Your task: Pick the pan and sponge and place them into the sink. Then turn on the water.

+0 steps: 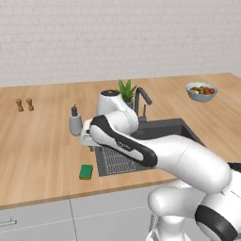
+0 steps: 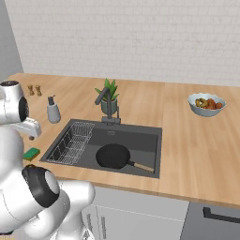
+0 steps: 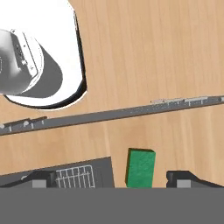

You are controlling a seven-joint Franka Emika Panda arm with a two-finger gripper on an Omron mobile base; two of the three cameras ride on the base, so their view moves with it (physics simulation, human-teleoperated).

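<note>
in the sink [image 2: 150,133], the black pan [image 2: 113,156] lies flat on the dark floor of the basin, its wooden handle [image 2: 141,167] pointing toward the front right corner. a wire rack [image 2: 71,143] fills the left part of the basin, and the dark curved faucet [image 2: 107,103] stands at the back rim with no stream under its spout. a small potted plant [image 2: 109,90] sits just behind the faucet.

the green sponge [image 1: 86,172] rests on the wooden counter [image 1: 42,146], just beside the front left corner of the sink and apart from the rim. in the hand view the sponge [image 3: 141,168] lies low in the picture, between the two dark fingertips, with bare wood around it; one fingertip [image 3: 189,179] sits to its right and the other over the corner of the rack [image 3: 75,177] to its left. the gripper [image 3: 116,181] stands wide open above the sponge, with nothing held and neither finger touching it.

in the left base view the white arm [image 1: 155,153] reaches from the lower right across the front of the sink, and the hand hangs over the left edge of the basin near the sponge. a grey soap bottle [image 1: 75,122] stands on the counter behind the hand, to the left of the sink. two small brown shakers [image 1: 24,104] stand farther back on the left, well apart from the sink. a pale bowl of mixed food [image 1: 201,91] sits on the counter to the right, well away from the basin.
</note>
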